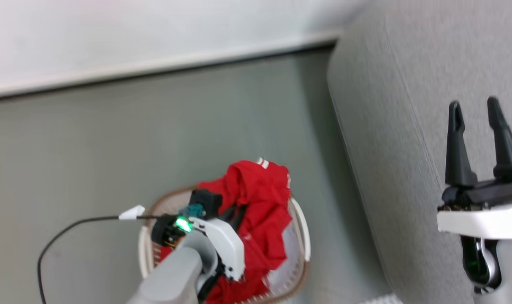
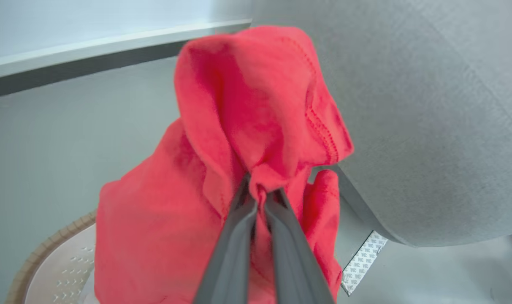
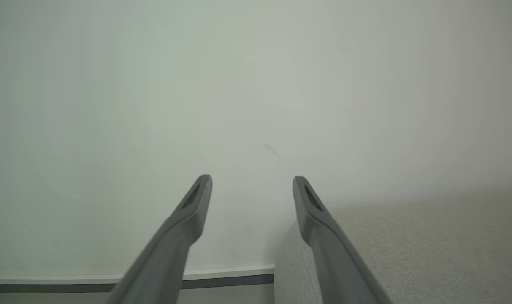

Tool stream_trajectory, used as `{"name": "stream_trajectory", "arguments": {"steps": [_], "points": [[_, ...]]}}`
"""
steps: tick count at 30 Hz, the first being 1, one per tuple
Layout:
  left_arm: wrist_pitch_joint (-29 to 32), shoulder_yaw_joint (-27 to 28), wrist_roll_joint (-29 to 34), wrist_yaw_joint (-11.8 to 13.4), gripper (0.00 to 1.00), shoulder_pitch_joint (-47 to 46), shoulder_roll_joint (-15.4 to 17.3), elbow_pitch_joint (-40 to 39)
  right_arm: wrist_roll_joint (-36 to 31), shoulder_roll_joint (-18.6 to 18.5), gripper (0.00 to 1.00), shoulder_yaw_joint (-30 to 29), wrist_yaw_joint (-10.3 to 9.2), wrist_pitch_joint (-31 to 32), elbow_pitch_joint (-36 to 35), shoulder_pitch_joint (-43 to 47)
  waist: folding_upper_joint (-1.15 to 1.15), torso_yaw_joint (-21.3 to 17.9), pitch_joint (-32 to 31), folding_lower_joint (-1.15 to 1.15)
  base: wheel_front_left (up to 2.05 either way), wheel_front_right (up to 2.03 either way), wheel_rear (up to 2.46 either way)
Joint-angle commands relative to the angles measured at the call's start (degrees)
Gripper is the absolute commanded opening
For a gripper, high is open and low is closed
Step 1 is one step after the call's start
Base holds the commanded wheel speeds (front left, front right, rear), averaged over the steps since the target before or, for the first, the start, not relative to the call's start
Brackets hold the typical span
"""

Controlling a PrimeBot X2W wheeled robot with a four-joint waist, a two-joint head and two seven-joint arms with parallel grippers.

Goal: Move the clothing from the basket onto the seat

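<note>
Over the basket [image 1: 303, 230], left fingers [image 2: 234, 253] tight on red clothing [image 2: 247, 105].

Basket [image 1: 303, 236] near rim cut off at bottom edge, left arm [image 1: 175, 270] hiding part of clothing [image 1: 262, 198], seat [image 1: 399, 126] running past right edge

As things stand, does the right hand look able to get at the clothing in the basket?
Probably not easily. The right hand hangs open by the seat, well apart from the basket. The left hand, shut on the clothing, is over the basket's top and in the way.
</note>
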Motion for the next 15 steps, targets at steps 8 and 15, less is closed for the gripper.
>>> {"name": "stream_trajectory", "arguments": {"steps": [8,15], "points": [[-2.2,-0.4,-5.0,-0.1,0.0,5.3,1.1,-10.3,-0.2,-2.1,1.0,1.0,-0.14,0.1,2.1,6.8,0.0,8.0,-17.9,0.01,0.0,0.0,0.0],[-2.3,3.1,-6.6,1.3,0.0,7.7,4.5,-22.6,1.0,-2.2,1.0,3.9,-0.14,0.1,3.1,11.7,0.0,9.6,-24.6,0.01,0.0,0.0,0.0]]}}
